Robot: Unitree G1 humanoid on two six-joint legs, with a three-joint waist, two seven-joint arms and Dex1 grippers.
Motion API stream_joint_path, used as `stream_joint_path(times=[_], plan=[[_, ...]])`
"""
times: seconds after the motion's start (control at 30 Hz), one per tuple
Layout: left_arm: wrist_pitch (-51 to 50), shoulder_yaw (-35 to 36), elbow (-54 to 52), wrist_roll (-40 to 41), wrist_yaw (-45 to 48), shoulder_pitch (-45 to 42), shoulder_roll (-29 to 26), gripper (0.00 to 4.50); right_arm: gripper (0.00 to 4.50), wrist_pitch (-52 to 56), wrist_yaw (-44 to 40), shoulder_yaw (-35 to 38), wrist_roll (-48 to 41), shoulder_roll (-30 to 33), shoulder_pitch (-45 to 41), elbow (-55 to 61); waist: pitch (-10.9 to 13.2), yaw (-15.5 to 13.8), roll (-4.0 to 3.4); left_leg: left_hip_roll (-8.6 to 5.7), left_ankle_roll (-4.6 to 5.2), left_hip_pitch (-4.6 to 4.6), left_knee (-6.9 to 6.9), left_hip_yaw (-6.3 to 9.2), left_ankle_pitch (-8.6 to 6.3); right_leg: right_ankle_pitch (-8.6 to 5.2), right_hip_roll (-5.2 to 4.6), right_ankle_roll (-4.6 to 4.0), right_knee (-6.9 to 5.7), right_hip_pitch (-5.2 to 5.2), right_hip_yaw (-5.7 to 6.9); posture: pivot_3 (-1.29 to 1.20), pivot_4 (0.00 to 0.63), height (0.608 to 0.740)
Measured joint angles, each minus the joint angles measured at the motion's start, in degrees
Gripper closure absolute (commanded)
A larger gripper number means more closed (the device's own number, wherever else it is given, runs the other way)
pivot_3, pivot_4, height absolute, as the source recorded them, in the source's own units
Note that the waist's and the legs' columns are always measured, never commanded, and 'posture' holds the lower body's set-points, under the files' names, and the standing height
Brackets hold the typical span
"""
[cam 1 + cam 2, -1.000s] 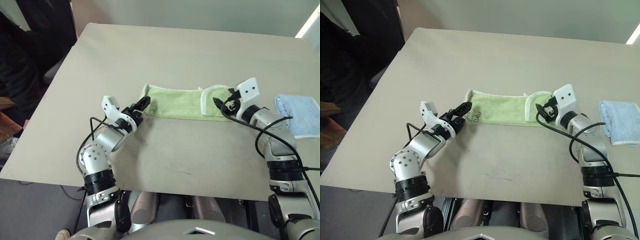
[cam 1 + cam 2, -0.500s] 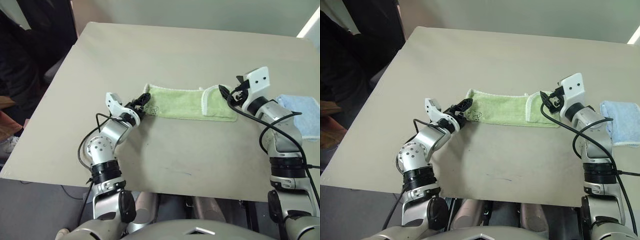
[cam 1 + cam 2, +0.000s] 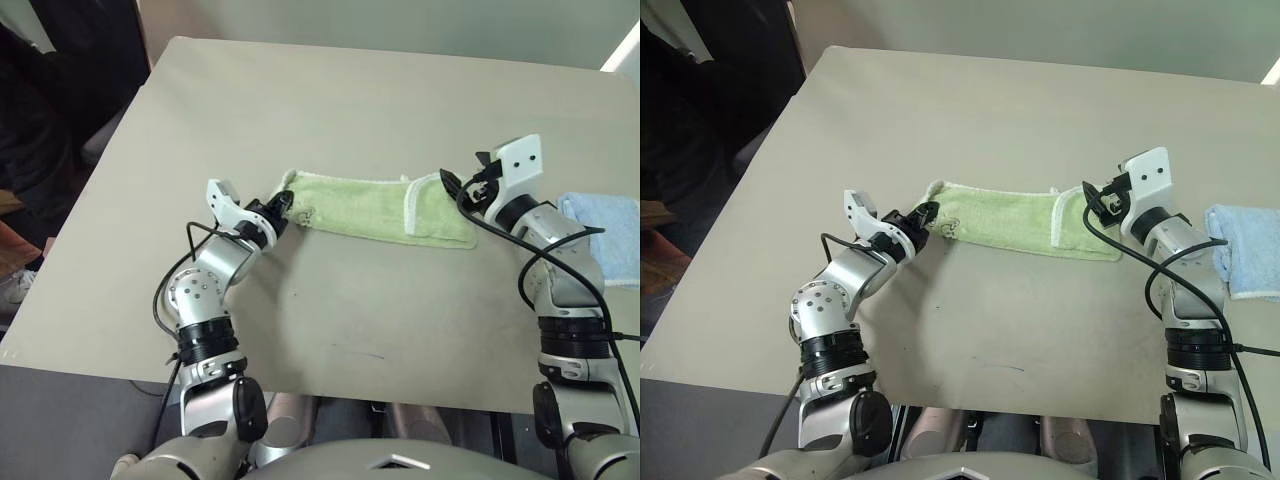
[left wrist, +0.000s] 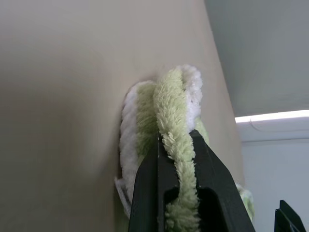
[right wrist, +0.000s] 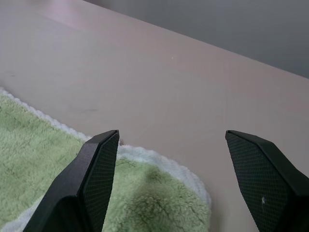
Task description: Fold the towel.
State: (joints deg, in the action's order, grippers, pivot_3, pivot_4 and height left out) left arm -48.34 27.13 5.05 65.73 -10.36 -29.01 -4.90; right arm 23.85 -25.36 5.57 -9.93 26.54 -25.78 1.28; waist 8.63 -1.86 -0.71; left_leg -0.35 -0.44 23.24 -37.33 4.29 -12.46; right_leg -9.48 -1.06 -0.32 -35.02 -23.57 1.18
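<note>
Left gripper (image 4: 175, 159) clamped on towel (image 3: 375, 205) end. Right gripper (image 5: 166, 159) spread wide, apparently just above opposite end, holding nothing.

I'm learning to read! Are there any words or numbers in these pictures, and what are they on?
Small dark print on the green towel, beside the left hand pinching the towel's end: too small and blurred to read.
No other words, labels or numbers can be read.

The towel (image 3: 370, 205) is light green terry with whitish stitched edging, folded into a long narrow strip lying left to right mid-table. Its right end is lapped over; its left corner is bunched and lifted slightly.
</note>
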Motion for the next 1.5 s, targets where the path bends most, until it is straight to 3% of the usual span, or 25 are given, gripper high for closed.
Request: stream_joint_path(times=[0.27, 0.4, 0.57, 0.77, 0.9, 1.03, 1.33, 1.4, 1.5], plan=[[0.35, -1.22, -0.1, -2.43, 7.5, -6.73, -11.02, 4.46, 0.75, 0.18, 0.91, 1.48, -0.56, -0.18, -0.07, 0.14, 0.02, -0.07, 0.04, 0.01, -0.03, 0.13, 0.01, 0.02, 0.0, 0.06, 0.0, -0.01, 0.01, -0.13, 0.0, 0.0, 0.15, 0.735], [-1.88, -11.78, -3.66, -7.49, 13.5, -10.44, -12.37, 4.46, 0.75, 3.83, 1.68, 4.76, -3.16, -0.4, -0.5, 0.18, 0.02, -1.02, 0.05, -0.02, 0.02, 0.49, -0.25, 0.09, -0.03, 0.12, -0.02, 0.01, -0.01, -0.37, 0.02, 0.0, 0.15, 0.735], [-3.12, -26.76, -4.88, -14.24, 22.71, -15.42, -9.81, 4.46, 0.75, 8.46, 1.15, 5.49, -6.08, 0.21, 1.24, 2.02, 0.02, -1.14, 0.04, -0.02, -0.01, 0.72, -0.77, 0.04, -0.34, 0.5, -0.08, 0.29, -0.02, -0.55, 0.05, 0.0, 0.15, 0.735], [0.52, -43.64, 3.26, -28.82, 33.74, -22.54, -5.32, 4.46, 0.75, 11.21, 3.77, 9.43, -7.19, 0.67, 3.14, 5.38, 0.02, -1.09, 0.02, 0.03, 0.02, 0.76, -0.8, -0.01, -0.31, 0.61, -0.11, 0.35, -0.09, -0.63, 0.06, 0.0, 0.15, 0.735], [3.04, -48.06, 8.92, -35.16, 38.62, -22.98, -2.83, 4.46, 0.75, 12.91, 5.47, 10.33, -7.93, 0.55, 5.58, 9.95, 0.02, -0.74, 0.02, 0.08, 0.02, 0.74, -0.78, -0.04, -0.3, 0.65, -0.1, 0.37, -0.14, -0.67, 0.07, 0.0, 0.15, 0.735], [3.51, -46.91, 11.5, -37.25, 40.48, -23.28, -1.68, 3.56, 0.75, 14.49, 6.9, 11.38, -8.18, 0.25, 7.48, 12.31, 0.03, -0.63, 0.01, 0.09, 0.12, 0.77, -0.75, -0.09, -0.19, 0.68, -0.09, 0.46, -0.15, -0.69, 0.06, 0.0, 0.15, 0.735], [2.42, -36.04, 12.25, -35.24, 41.71, -23.33, 1.52, 0.25, 0.75, 15.77, 7.83, 11.33, -8.96, -0.32, 7.36, 14.47, 0.03, -0.67, 0.01, 0.01, 0.35, 0.85, -0.81, -0.18, -0.03, 0.89, -0.1, 0.81, -0.02, -0.67, -0.15, 0.0, 0.15, 0.735], [1.88, -34.15, 9.32, -33.95, 41.74, -22.27, 1.46, 0.01, 0.75, 15.84, 7.83, 11.23, -9.09, -0.34, 7.08, 14.47, 0.03, -0.65, 0.01, 0.0, 0.37, 0.85, -0.8, -0.22, -0.03, 0.89, -0.09, 0.83, -0.01, -0.67, -0.18, 0.0, 0.15, 0.735], [1.63, -30.81, 3.64, -32.16, 41.26, -18.49, 0.82, 0.0, 1.4, 16.1, 7.76, 11.1, -9.71, -0.39, 6.81, 14.48, 0.01, -0.61, -0.01, 0.01, 0.41, 0.82, -0.8, -0.28, -0.02, 0.87, -0.09, 0.87, -0.02, -0.68, -0.24, 0.0, 0.15, 0.735]])
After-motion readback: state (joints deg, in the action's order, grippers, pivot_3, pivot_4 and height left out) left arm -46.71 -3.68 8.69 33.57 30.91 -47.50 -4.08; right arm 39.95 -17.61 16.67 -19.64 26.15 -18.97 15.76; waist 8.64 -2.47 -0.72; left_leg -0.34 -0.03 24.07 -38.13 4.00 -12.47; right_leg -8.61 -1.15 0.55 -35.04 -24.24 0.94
